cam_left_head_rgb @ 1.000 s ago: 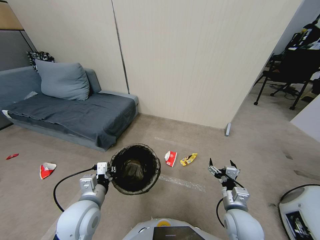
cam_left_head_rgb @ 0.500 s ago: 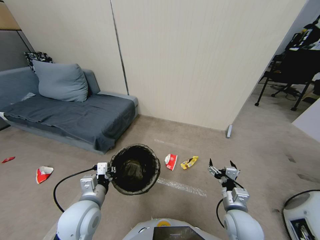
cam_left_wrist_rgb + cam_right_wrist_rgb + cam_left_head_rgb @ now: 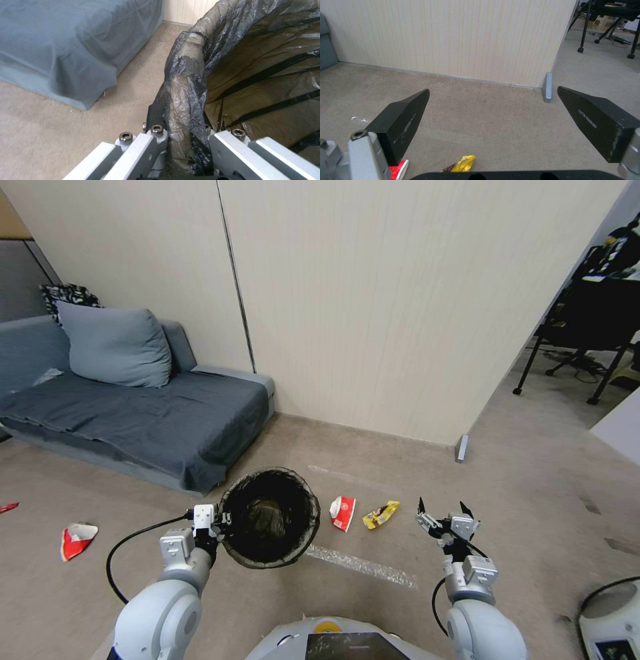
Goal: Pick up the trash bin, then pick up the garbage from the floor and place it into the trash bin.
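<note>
Landmark for everything here: the trash bin (image 3: 270, 517), held up off the carpet, mouth facing up, black liner folded over the rim.

Left gripper (image 3: 215, 523) clamped on the bin's rim, on the sofa (image 3: 133, 413) side. Close up from the left wrist, fingers (image 3: 155, 130) pinching the bagged rim (image 3: 186, 100) from both sides. So the bin half of the job looks done.

Right gripper (image 3: 441, 515) out on the far side of the bin from the left one, spread wide, nothing in it. From the right wrist, both black fingertips (image 3: 405, 120) well apart with bare carpet between them.

Key bit for the next grab: red-and-white wrapper (image 3: 343, 513) just beside the bin, yellow wrapper (image 3: 380, 515) next along, both sitting between bin and right gripper. Yellow one nearer that gripper, lying inward and a little ahead of it, long axis slanting up toward the wall. Probably a short reach across and down with the free right arm, since the left is busy.

Count: one bin, four bits of garbage. Two right of the bin, plus another red-and-white piece (image 3: 75, 539) and a small red scrap (image 3: 8, 507) well off on the left side, in front of the sofa.
</note>
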`<state>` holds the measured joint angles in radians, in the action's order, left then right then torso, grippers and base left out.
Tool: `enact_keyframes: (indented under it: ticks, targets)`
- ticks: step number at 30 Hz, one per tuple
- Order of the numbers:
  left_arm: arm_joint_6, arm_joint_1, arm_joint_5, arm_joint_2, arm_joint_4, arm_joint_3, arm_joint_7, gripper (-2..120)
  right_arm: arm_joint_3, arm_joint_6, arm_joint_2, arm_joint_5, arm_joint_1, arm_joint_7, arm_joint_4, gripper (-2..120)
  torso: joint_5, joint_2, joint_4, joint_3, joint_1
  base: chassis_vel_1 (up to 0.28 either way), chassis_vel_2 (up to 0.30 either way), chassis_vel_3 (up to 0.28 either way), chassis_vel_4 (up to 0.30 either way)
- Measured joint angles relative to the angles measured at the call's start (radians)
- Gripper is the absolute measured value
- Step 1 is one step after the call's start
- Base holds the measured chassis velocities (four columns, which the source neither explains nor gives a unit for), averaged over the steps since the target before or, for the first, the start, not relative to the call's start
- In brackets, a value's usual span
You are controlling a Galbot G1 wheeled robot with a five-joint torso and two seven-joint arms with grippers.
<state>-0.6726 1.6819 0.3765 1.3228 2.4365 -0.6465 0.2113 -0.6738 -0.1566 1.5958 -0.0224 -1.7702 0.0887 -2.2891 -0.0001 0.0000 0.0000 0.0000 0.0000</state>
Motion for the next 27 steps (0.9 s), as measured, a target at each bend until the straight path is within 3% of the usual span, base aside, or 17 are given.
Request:
enact_keyframes:
  ticks: [17,27]
  targets:
    - [0.0,-0.001,0.003,-0.002,0.001,-0.002,-0.001,1,0.0,0.004,-0.004,0.019,0.013,0.0,0.022,100,0.0,0.0,-0.0002,0.0,0.0,-0.06,0.063,0.057,-0.063]
    - [0.0,0.0,0.01,-0.017,0.02,0.001,-0.001,1,-0.002,-0.147,-0.083,0.203,0.109,0.05,0.097,100,0.0001,0.0,0.0,0.0,0.0,0.0,0.0,0.0,0.0]
